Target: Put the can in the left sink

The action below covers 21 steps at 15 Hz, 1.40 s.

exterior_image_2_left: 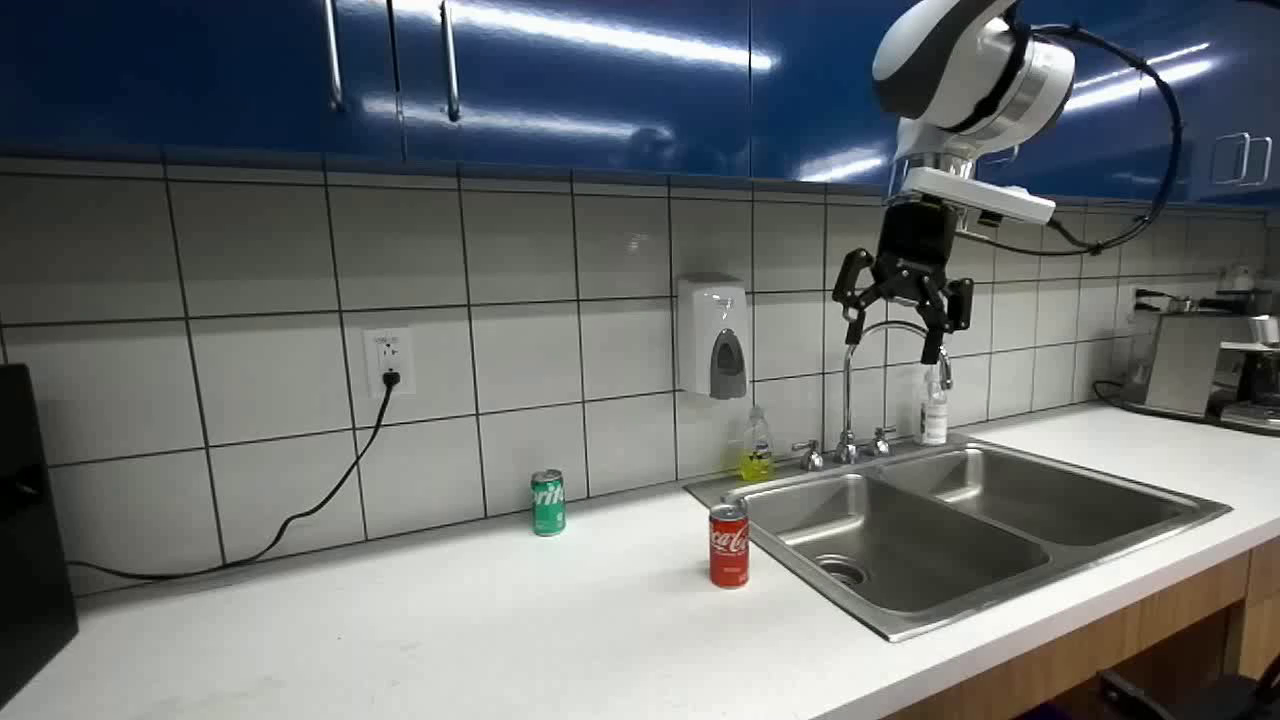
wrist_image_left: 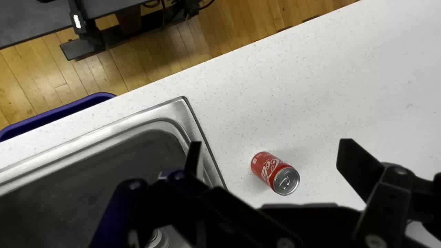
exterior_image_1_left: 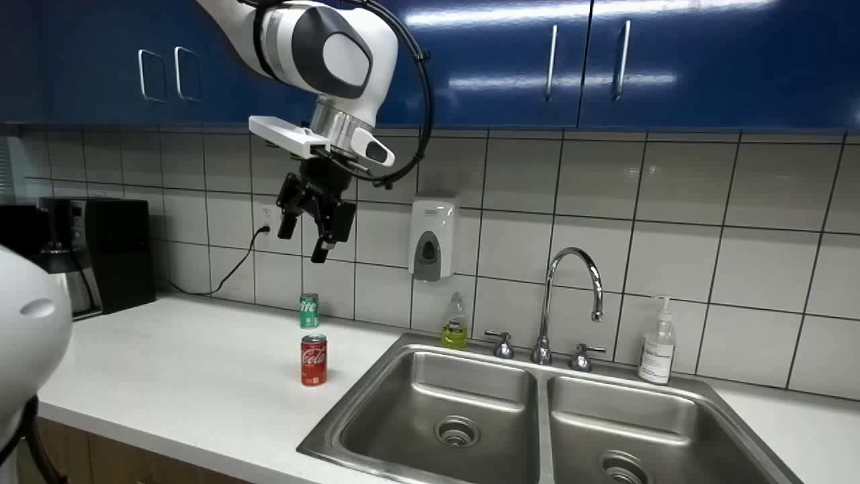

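Observation:
The can (exterior_image_1_left: 314, 361) is red with white lettering and a silver top. It stands upright on the white counter beside the sink in both exterior views (exterior_image_2_left: 729, 546). It also shows in the wrist view (wrist_image_left: 272, 172), between and beyond the fingers. The left sink (exterior_image_1_left: 396, 437) is a steel basin with a round drain, right of the can; it also shows in an exterior view (exterior_image_2_left: 920, 575) and partly in the wrist view (wrist_image_left: 131, 168). My gripper (exterior_image_1_left: 304, 240) is open and empty, high above the counter; its spread fingers show in the exterior view (exterior_image_2_left: 893, 340) and wrist view (wrist_image_left: 270, 153).
A green can (exterior_image_1_left: 309, 311) stands behind the red one near the tiled wall. A yellow soap bottle (exterior_image_1_left: 455, 326), a faucet (exterior_image_1_left: 546, 309) and a white pump bottle (exterior_image_1_left: 657, 349) line the sink's back. A soap dispenser (exterior_image_1_left: 432, 238) hangs on the wall. The right basin (exterior_image_1_left: 625, 417) adjoins.

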Motion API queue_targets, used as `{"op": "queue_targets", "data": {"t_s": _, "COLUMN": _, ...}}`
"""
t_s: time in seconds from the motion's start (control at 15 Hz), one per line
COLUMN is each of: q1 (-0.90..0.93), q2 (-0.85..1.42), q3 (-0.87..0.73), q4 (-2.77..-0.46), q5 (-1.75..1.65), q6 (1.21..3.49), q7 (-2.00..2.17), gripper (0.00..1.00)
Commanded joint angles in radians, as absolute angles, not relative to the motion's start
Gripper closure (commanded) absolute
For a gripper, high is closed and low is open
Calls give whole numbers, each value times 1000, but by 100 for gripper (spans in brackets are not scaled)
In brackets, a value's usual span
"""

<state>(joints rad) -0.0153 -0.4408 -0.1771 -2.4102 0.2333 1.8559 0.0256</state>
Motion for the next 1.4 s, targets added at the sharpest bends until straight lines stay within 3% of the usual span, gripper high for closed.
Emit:
{"op": "queue_targets", "data": {"t_s": 0.0, "q1": -45, "q2": -438, "q3": -151, "q4": -2408, "q5": 244, "q6": 1852, "q7": 16, "gripper": 0}}
{"op": "queue_targets", "data": {"t_s": 1.33, "q1": 17, "q2": -371, "q3": 16, "q4": -2410, "q5": 118, "q6": 2110, "q7": 22, "gripper": 0}}
